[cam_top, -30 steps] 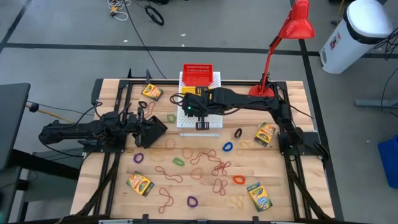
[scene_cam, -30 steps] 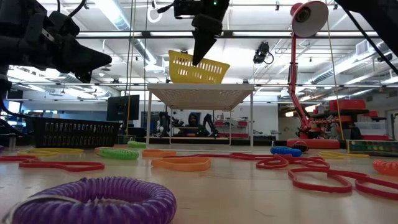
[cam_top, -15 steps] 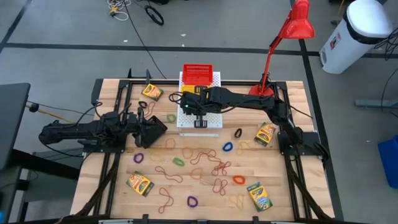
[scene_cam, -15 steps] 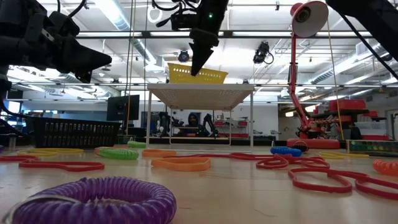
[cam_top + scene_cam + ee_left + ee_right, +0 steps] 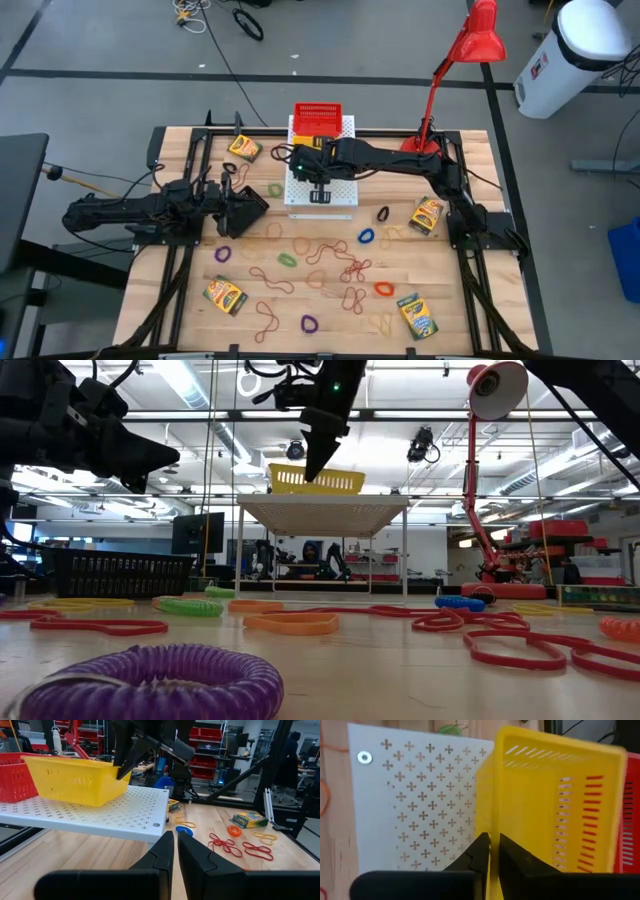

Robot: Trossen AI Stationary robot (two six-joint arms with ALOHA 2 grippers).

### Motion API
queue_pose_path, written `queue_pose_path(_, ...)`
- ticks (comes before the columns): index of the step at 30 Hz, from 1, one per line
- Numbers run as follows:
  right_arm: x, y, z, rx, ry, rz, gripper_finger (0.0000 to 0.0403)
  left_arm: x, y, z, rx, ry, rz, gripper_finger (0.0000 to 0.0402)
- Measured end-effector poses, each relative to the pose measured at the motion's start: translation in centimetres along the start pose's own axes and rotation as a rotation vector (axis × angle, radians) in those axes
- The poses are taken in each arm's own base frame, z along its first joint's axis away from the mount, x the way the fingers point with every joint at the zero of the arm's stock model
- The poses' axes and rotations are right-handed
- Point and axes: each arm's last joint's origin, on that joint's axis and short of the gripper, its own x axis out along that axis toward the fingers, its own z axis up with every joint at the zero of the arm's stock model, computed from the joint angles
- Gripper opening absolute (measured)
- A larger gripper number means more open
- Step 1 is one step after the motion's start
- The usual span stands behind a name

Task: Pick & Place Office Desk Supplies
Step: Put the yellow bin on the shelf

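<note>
Barely started, I judge: left gripper [image 5: 256,203] waits clenched, empty, at the counter's [image 5: 450,310] left. Crayon boxes [image 5: 226,295] and elastic loops [image 5: 366,237] lie scattered. Right gripper [image 5: 318,192] pinches the yellow slotted plastic basket's [image 5: 555,805] rim on the white perforated board [image 5: 345,190].

Crayon boxes [image 5: 226,295], bands [image 5: 330,262] scattered flat

The wooden table [image 5: 180,310] carries crayon boxes [image 5: 226,295], rubber bands [image 5: 335,262], elastic loops [image 5: 366,236], and a white perforated board [image 5: 341,196].
</note>
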Motion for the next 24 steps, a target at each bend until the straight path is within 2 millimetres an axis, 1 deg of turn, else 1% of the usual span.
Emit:
queue_pose_path(5, -0.01, -0.01, 0.07, 0.000, -0.006, -0.005, 0.0059, 0.00, 0.00, -0.01, 0.000, 0.001, 0.000, 0.0030)
queue_pose_path(9, 0.00, -0.18, 0.20, 0.002, -0.011, -0.057, 0.0075, 0.00, 0.00, 0.00, 0.000, 0.000, 0.000, 0.0030)
queue_pose_path(14, 0.03, -0.27, 0.16, 0.002, -0.007, -0.067, 0.0093, 0.00, 0.00, -0.01, 0.000, 0.001, 0.000, 0.0030)
queue_pose_path(24, 0.08, -0.48, 0.13, 0.032, -0.005, -0.081, 0.0099, 0.00, 0.00, -0.01, -0.002, 0.001, 0.000, 0.0030)
